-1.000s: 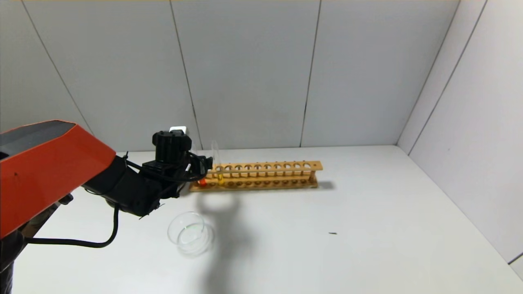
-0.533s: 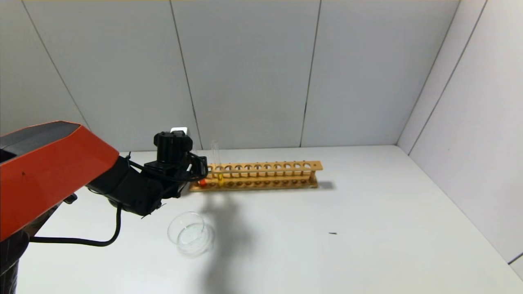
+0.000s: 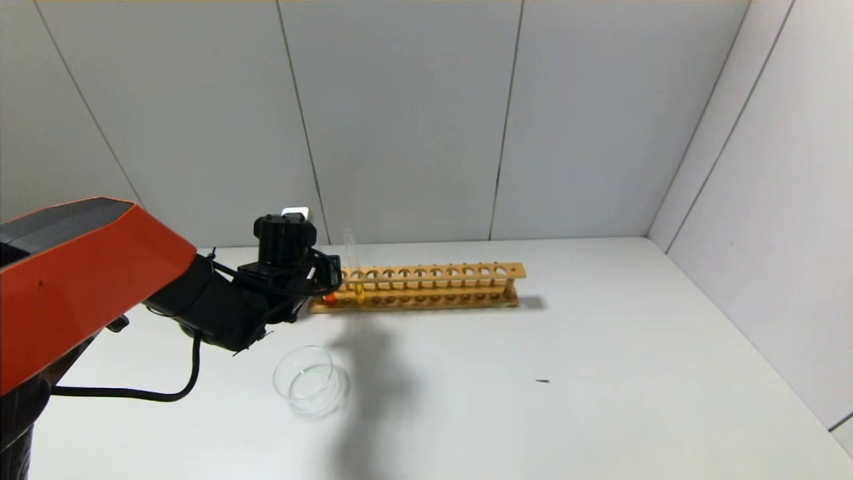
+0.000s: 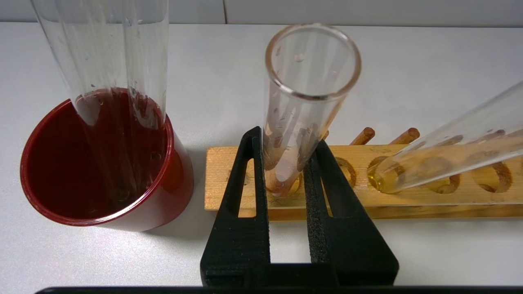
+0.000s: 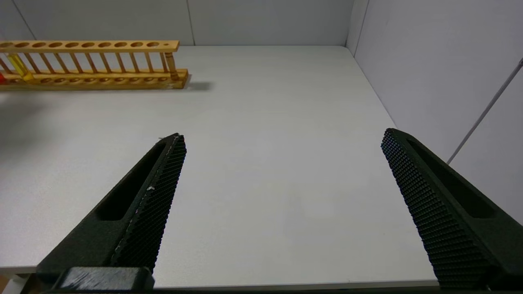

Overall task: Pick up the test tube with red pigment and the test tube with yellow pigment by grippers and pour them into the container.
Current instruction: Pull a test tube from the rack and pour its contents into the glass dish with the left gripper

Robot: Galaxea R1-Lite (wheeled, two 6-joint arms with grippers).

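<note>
left gripper point(image 4: 286, 163) | fingers flank red-pigment test tube point(image 4: 300, 118) | wooden rack's point(image 4: 408, 196) end

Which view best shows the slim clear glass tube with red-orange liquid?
The left wrist view: the slim clear glass tube with red-orange liquid shows large near the middle of the frame, clamped by the left gripper. The head view shows only a red speck; the right wrist view a red sliver at its edge.

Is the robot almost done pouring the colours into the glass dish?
No, nothing is poured: the round clear glass dish looks empty. The left gripper is closed around the thin glass tube with red liquid in the wooden rack. The yellow-liquid tube waits there. The right gripper hangs open, idle.
</note>
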